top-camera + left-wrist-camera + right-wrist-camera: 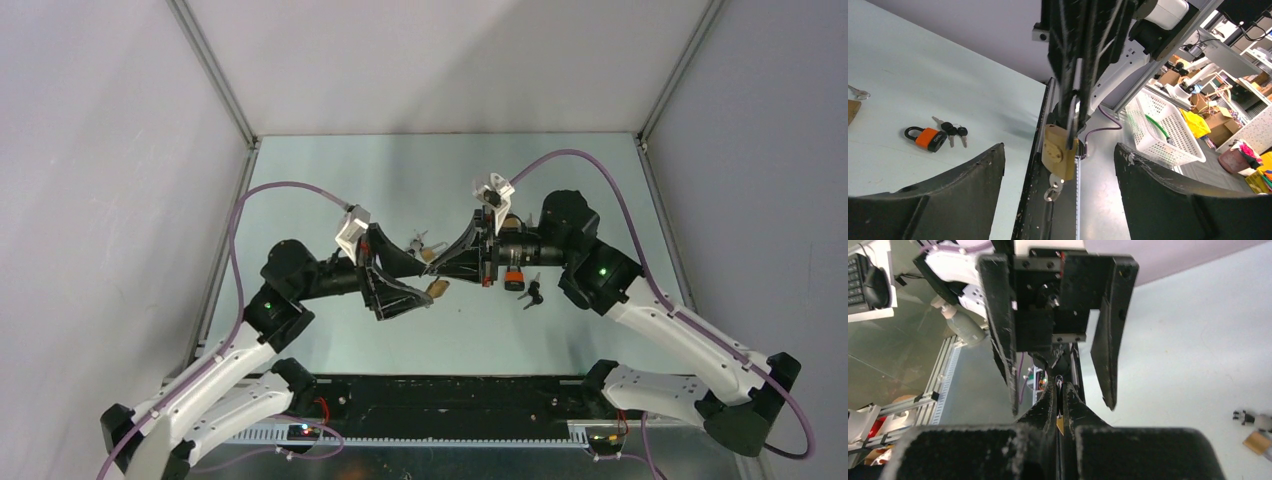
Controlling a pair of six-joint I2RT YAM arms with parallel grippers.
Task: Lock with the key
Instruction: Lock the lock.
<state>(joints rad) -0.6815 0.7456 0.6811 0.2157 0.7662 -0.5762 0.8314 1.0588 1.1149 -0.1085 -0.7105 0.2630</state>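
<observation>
1. My right gripper (1071, 129) is clenched on a brass lock (1060, 152). It pinches the top end, so the body hangs below my fingertips, in the air above the table (923, 75).
2. A silver key (1053, 185) pokes down from the underside of the lock, with a small ring dangling beneath it.
3. My left gripper (424, 285) is released and grasps nothing. Seen from its own wrist, its dark fingers (973, 185) spread wide to either side of the lock, apart from it.
4. My right fingers hide the shackle, so I cannot tell whether it is pushed home or open.
5. I judge the lock to be rigid metal, dense for its size, with smooth faces. Pinched only at the top, it could swivel or slide when twisted.
6. The key looks thin, flat and stiff, and it gives little to grip. The best hold seems to be on the flat faces of its head, just under the lock and clear of the loose ring.
7. Any turn should run around the key's own shaft. My right grip has to resist that twist.
8. An orange lock (930, 138) with its own keys (952, 130) lies on the table, well apart from my grippers.
</observation>
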